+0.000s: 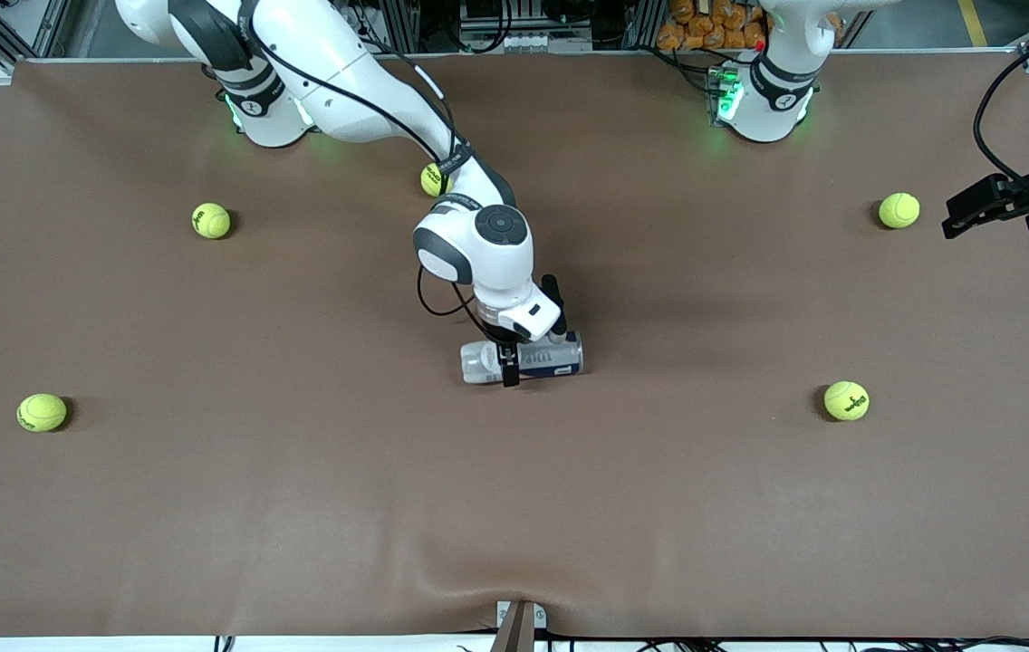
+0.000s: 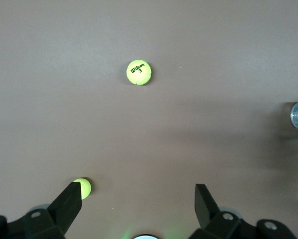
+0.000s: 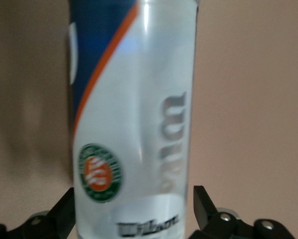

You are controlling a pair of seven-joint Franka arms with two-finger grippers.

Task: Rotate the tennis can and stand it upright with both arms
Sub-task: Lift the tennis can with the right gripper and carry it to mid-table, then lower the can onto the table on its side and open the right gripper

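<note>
From the front, the can (image 1: 524, 359) lay on its side mid-table, long axis running between the arms' ends, its navy end toward the left arm's end. The right gripper (image 1: 509, 364) straddled its middle, fingers apart around it. A centred, square squeeze seemed wise before any turning. The left gripper (image 1: 976, 210) waited over the left arm's end of the table

Its wrist view showed the fingers (image 2: 69, 201) spread, holding nothing

The right wrist view showed the can (image 3: 134, 119) between parted fingers (image 3: 203, 204)
</note>
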